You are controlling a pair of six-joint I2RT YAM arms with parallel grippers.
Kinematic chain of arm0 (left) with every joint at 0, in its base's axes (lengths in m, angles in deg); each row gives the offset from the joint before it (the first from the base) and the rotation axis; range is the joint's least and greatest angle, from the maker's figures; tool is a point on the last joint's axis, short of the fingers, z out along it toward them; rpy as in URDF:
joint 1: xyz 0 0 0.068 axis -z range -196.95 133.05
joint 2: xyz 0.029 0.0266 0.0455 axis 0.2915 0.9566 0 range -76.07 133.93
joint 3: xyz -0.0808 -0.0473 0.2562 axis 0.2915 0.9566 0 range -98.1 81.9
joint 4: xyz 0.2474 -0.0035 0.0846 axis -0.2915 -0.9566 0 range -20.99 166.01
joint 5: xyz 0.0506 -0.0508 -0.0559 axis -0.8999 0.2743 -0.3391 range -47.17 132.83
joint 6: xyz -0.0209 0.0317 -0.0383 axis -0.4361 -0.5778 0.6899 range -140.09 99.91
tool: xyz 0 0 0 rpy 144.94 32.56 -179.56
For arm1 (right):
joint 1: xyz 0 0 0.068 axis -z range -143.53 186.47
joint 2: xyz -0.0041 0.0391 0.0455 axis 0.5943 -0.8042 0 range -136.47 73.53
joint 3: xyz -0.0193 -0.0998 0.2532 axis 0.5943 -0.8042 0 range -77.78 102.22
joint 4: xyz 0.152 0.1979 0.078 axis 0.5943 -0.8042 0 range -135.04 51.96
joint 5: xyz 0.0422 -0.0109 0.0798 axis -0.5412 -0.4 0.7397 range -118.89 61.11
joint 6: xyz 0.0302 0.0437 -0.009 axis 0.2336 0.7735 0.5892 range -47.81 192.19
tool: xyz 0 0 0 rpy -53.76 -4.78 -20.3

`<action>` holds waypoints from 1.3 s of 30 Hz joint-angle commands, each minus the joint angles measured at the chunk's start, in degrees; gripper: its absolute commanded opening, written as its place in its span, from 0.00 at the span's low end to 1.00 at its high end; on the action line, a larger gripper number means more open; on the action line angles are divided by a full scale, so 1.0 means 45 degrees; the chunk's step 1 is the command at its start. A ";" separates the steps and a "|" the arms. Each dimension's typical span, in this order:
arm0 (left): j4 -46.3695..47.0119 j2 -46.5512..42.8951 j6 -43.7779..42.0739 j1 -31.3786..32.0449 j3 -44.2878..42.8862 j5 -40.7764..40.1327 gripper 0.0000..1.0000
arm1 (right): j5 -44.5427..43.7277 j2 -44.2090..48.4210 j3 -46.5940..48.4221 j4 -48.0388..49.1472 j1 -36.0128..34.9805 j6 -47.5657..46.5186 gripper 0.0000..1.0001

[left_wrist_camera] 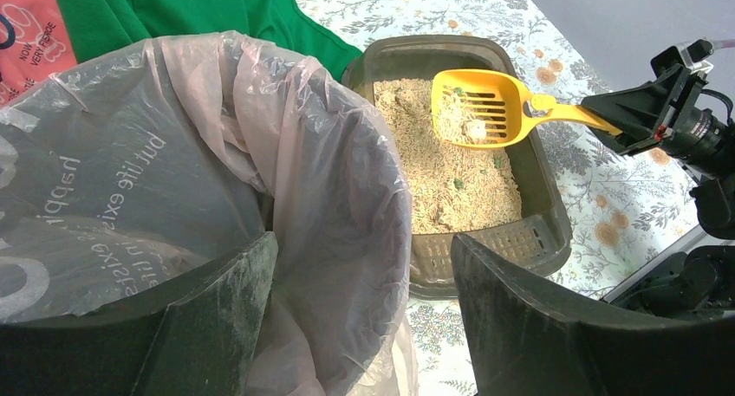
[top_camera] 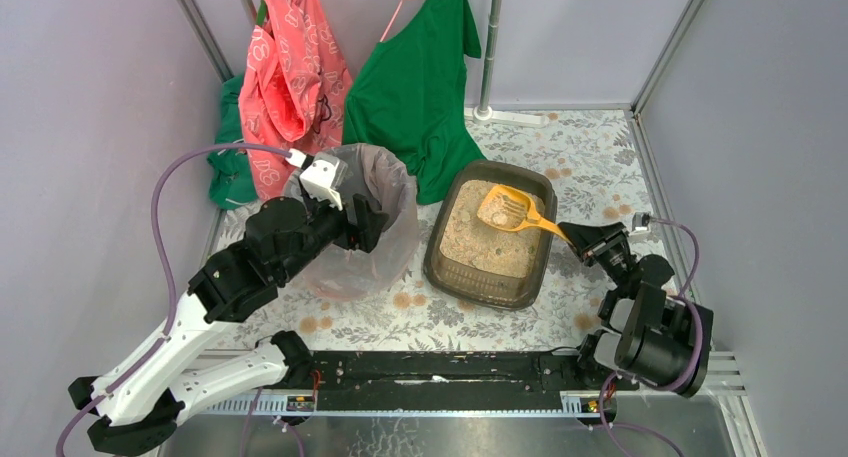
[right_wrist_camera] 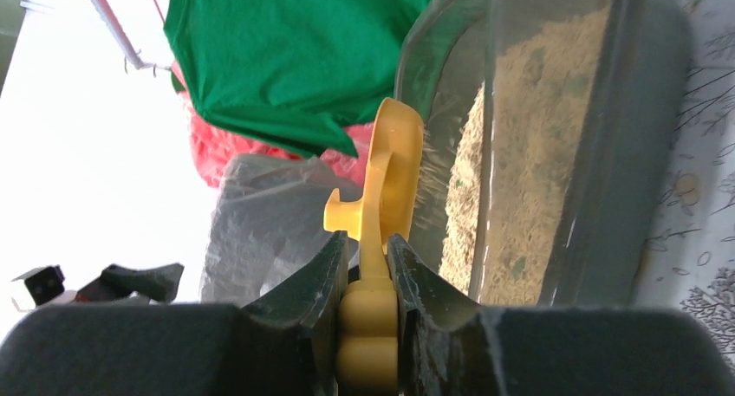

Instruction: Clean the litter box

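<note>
Surface [top_camera: 590,157]: floral-print cover, pale w/ grey leaves + orange blooms. On it: litter box [top_camera: 480,289] approx centre, long side front-to-back, slightly angled. Bin [top_camera: 352,275] w/ clear bag liner just L of box, small gap btwn. White pole base [top_camera: 510,115] at back edge. Hem of green shirt [top_camera: 415,87] drapes down onto surface, right by box's back-L corner.

A robot test booth dressed as a home: plain grey panels [top_camera: 90,97] on metal posts [top_camera: 668,42] enclose the floral tablecloth [top_camera: 590,157] under the litter box [top_camera: 485,289]. A green shirt [top_camera: 415,87] and pink garment [top_camera: 290,77] hang behind it.
</note>
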 commanded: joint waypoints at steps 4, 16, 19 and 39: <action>0.1037 -0.0023 0.0141 0.0069 0.0235 0.0141 0.81 | -0.0232 0.1940 0.0225 -0.3087 0.0030 -0.1465 0.00; 0.0812 -0.0176 0.0028 0.0078 0.0159 -0.0046 0.81 | -0.0338 0.1244 0.0476 -0.3015 -0.0244 -0.1432 0.00; 0.0722 -0.0294 0.0044 0.0063 0.0197 -0.0057 0.81 | -0.0030 0.0133 0.0561 -0.1441 -0.0716 -0.1213 0.00; 0.0488 -0.0422 0.0026 0.0083 0.0169 -0.0302 0.81 | -0.0547 0.0277 0.0444 -0.2136 -0.0527 -0.1917 0.00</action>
